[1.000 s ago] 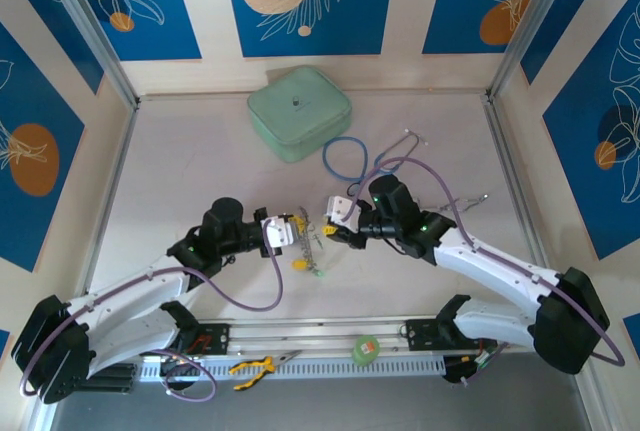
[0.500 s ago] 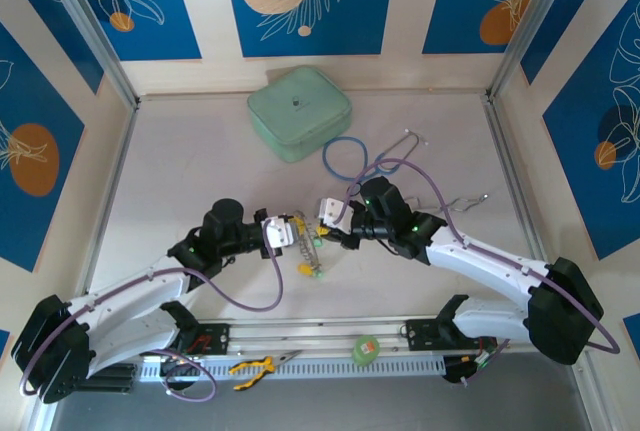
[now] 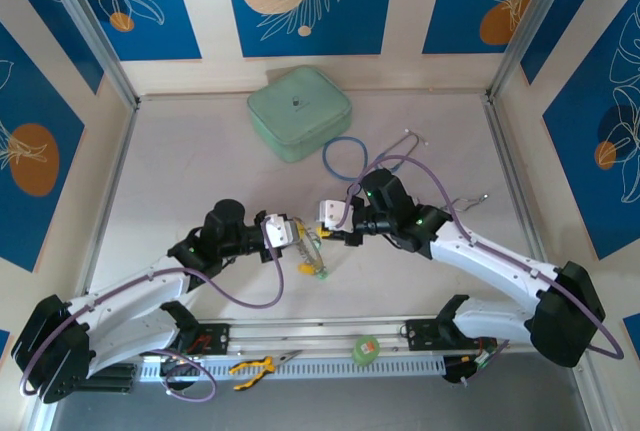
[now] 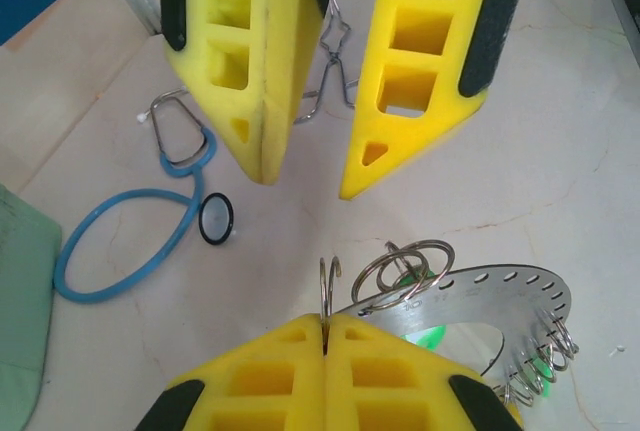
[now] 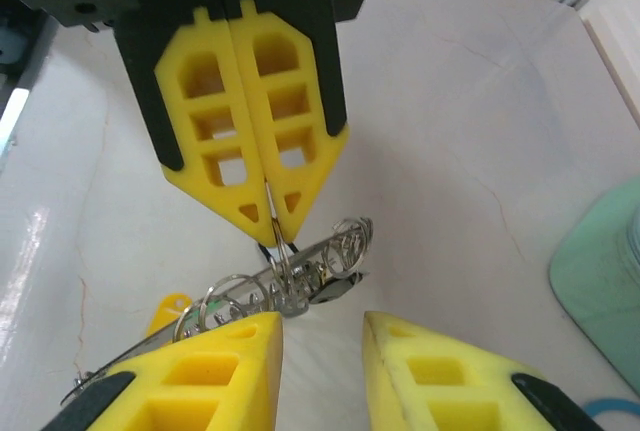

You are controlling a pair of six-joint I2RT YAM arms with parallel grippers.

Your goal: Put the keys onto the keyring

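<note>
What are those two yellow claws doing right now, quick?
Left gripper: closed, pinching a loop of the keyring.
Right gripper: open, holding nothing.

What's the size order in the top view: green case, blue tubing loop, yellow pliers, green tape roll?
1. green case, clearly largest.
2. blue tubing loop and yellow pliers: similar span, and the pliers lie nearer the camera, so left unranked.
3. green tape roll, smallest.
</note>
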